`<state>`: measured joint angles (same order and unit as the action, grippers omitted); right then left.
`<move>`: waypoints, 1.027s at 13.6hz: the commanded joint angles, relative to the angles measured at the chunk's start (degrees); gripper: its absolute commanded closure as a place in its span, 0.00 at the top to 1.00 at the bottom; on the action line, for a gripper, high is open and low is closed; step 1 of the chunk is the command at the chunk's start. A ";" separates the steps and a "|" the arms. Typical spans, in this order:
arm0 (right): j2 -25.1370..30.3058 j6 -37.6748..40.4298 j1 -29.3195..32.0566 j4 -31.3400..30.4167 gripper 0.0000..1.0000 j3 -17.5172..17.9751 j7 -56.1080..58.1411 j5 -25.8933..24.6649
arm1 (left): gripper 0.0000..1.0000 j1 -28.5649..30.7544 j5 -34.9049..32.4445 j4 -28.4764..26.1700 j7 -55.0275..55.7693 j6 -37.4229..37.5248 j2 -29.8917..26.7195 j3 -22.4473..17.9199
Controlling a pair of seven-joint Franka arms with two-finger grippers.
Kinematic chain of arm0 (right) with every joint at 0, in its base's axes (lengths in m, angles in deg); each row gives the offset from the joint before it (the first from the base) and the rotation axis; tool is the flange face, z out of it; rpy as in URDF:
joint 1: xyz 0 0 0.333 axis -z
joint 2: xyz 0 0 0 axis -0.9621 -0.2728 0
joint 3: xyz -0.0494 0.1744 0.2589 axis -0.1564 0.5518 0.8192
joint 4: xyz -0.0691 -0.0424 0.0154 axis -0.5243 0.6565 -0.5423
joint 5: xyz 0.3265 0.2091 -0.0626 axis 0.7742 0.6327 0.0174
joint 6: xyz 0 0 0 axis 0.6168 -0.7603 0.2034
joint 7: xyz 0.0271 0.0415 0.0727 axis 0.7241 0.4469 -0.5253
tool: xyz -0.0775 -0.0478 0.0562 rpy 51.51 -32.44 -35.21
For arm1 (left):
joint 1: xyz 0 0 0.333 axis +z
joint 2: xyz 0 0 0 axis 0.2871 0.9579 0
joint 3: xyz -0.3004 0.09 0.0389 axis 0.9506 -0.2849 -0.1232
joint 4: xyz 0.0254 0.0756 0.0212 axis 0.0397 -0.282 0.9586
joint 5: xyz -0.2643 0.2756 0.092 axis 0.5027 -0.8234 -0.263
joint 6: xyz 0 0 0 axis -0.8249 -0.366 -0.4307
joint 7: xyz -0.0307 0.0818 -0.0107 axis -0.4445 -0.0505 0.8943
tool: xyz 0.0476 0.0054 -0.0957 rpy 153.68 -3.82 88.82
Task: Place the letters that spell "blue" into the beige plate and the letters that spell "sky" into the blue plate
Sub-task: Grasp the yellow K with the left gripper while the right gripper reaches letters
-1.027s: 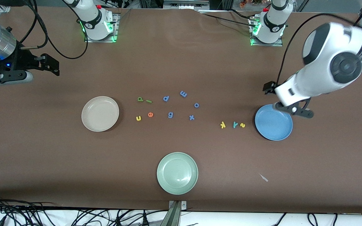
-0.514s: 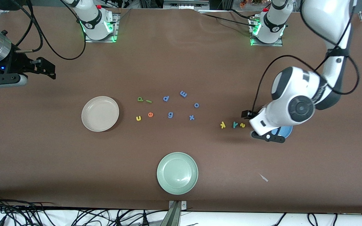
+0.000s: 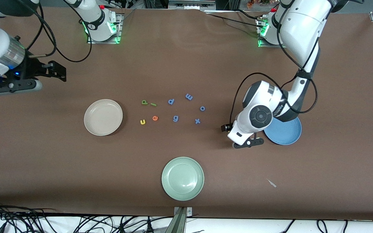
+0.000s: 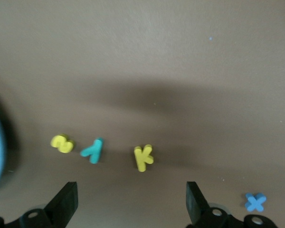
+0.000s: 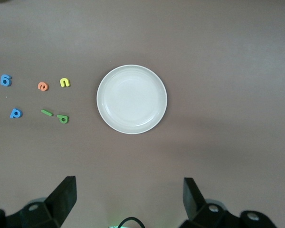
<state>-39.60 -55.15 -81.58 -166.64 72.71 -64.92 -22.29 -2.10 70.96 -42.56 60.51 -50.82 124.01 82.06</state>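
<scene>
My left gripper [image 4: 130,202] hangs open over the table just beside the yellow k [image 4: 143,157], teal y [image 4: 92,150] and yellow s [image 4: 62,143], touching none of them. In the front view the left arm's hand [image 3: 250,124] hides these three letters and covers part of the blue plate [image 3: 288,132]. Green b [image 3: 144,102], green l [image 3: 153,104], yellow u [image 3: 142,121] and orange e [image 3: 155,118] lie beside the beige plate [image 3: 103,117], which holds nothing. My right gripper [image 3: 58,72] is open and high above the right arm's end of the table, apart from the plate.
Blue letters p [image 3: 171,101], m [image 3: 189,96], o [image 3: 202,108], g [image 3: 175,118] and x [image 3: 197,121] lie mid-table. A pale green plate [image 3: 182,178] sits nearest the front camera. A small pale scrap [image 3: 271,183] lies toward the left arm's end.
The left arm has swung from over the blue plate to over the s, y and k, lowering and now covering them in the front view. The right arm shifted slightly.
</scene>
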 commanded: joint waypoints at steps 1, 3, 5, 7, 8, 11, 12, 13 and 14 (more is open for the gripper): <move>-2.25 0.37 -0.32 1.45 0.99 -0.03 -0.18 0.65 | 1.00 -1.16 -1.51 0.39 4.77 -1.60 2.06 -0.28; -3.39 -0.41 -1.63 1.45 0.99 -0.03 -0.70 0.65 | 1.00 -1.60 -1.51 0.13 6.63 -3.27 3.20 -0.37; -5.06 -2.17 -3.39 1.45 0.99 -0.03 -4.91 0.56 | 0.79 -1.43 -1.51 0.21 6.81 -4.94 4.26 -0.46; -7.17 -4.80 -4.45 1.45 0.99 -0.03 -6.33 0.83 | 0.77 -1.43 -1.51 0.13 6.81 -4.95 4.88 -0.55; -8.74 -6.90 -5.06 1.28 0.99 -0.03 -7.38 1.00 | 0.72 -1.52 -1.51 0.13 6.81 -4.95 5.05 -0.55; -11.39 -17.17 -8.22 -3.28 0.99 -0.03 -12.38 0.83 | 0.67 -1.34 -1.51 0.13 6.81 -6.43 6.19 -0.55; -12.27 -20.34 -8.23 -5.47 0.99 -0.03 -14.66 0.74 | 0.67 -1.34 -1.51 0.04 6.89 -6.61 6.37 -0.55; -13.41 -24.64 -8.41 -7.49 0.99 0.14 -16.25 0.74 | 0.65 -1.43 -1.51 0.04 6.98 -6.62 6.37 -0.55; -14.90 -28.86 -8.67 -9.08 0.99 1.27 -17.92 0.74 | 0.58 -1.43 -1.51 0.04 7.33 -6.62 6.37 -0.55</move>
<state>-53.27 -77.79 -90.05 -172.24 73.04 -79.82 -22.11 -3.15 70.96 -42.68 66.46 -56.75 130.22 81.75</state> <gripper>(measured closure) 0.004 0.344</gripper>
